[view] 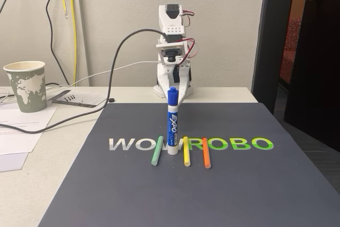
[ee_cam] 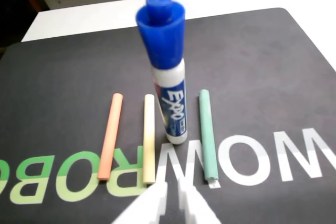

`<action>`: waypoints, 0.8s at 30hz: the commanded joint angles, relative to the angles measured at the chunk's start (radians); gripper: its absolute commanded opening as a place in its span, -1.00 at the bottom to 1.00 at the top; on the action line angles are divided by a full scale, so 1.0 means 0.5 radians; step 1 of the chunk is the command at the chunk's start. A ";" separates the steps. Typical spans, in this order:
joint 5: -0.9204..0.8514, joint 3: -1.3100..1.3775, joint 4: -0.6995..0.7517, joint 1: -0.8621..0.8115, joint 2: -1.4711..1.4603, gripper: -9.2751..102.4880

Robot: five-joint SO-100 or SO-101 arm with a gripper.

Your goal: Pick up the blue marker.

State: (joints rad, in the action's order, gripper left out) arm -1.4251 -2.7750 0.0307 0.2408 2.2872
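The blue marker (view: 172,126) stands upright on its base on the dark mat (view: 223,195), blue cap on top, white barrel with a blue EXPO label. In the wrist view the marker (ee_cam: 170,98) rises between a yellow stick (ee_cam: 149,137) and a green stick (ee_cam: 208,135). My gripper (ee_cam: 173,192) enters from the bottom edge, its white fingertips (ee_cam: 157,203) nearly together with nothing between them, well short of the marker. In the fixed view the gripper (view: 179,90) hangs low on the folded arm behind the marker's cap.
Green (view: 156,151), yellow (view: 186,151) and orange (view: 205,152) sticks lie flat around the marker's foot. A paper cup (view: 25,86), papers (view: 21,126) and a black cable (view: 114,62) occupy the table's left side. A dark door frame (view: 271,35) stands at right.
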 commanded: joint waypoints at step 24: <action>0.058 0.043 -0.239 0.009 -0.089 -0.47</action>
State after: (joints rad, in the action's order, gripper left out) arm -1.4005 -2.8118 -0.0568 0.2408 2.2657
